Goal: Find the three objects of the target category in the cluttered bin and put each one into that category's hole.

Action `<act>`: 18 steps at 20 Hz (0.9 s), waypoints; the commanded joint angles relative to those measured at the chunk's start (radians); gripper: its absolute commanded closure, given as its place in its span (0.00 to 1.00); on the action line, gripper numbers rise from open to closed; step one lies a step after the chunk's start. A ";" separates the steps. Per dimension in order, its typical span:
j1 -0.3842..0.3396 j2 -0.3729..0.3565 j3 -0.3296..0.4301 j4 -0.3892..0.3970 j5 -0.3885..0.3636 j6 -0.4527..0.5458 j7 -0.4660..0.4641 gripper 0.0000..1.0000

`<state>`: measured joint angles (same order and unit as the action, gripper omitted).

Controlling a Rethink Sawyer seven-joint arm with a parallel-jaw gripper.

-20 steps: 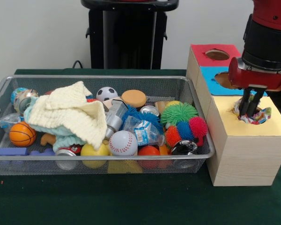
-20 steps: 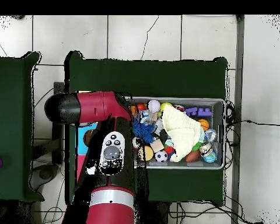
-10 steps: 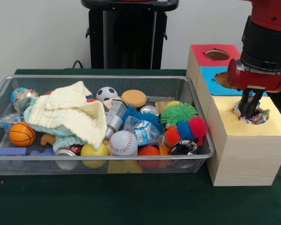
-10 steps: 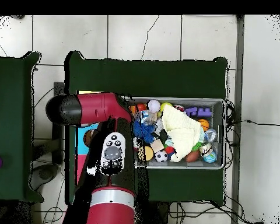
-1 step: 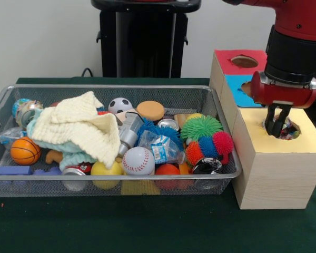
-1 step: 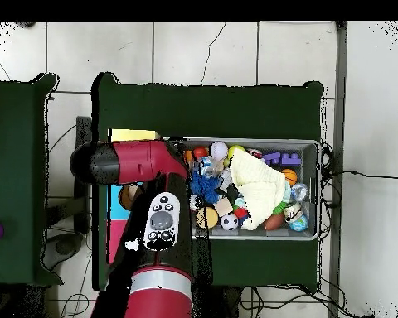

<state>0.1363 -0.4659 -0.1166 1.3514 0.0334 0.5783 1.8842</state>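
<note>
Hand (image 5: 276, 128) hangs released over the yellow hole (image 5: 283, 129) (something colourful lies inside); lift straight up, clear of the rim.

**Robot test bench in a tiled-floor laboratory**

The setting is a robotics lab rather than a home or shop. A red and black robot arm (image 5: 295, 47) stands on a black pedestal (image 5: 145, 39) against a bare white wall (image 5: 42, 37). The table (image 5: 147, 226) is draped in dark green cloth, and from above a second green-covered table (image 6: 16, 178) shows beside it on a floor (image 6: 235, 50) of pale tiles, with loose cables (image 6: 356, 175) trailing across. A wire mesh bin (image 5: 116, 182) packed with toy balls, cans and cloth sits next to a wooden box (image 5: 276, 174) with coloured tops and cut holes, a purpose-built test rig.
</note>
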 commanded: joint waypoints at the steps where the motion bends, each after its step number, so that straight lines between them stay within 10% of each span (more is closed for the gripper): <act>1: -0.045 0.039 0.030 0.180 -0.056 -0.014 0.078 1.00; 11: -0.041 0.039 0.026 0.194 -0.063 -0.028 0.065 1.00; 12: -0.041 0.038 0.025 0.196 -0.059 -0.035 0.069 0.00; 18: -0.039 0.038 0.020 0.192 -0.057 -0.030 0.076 0.00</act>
<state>0.1402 -0.4675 -0.0991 1.3930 0.0335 0.4861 1.8842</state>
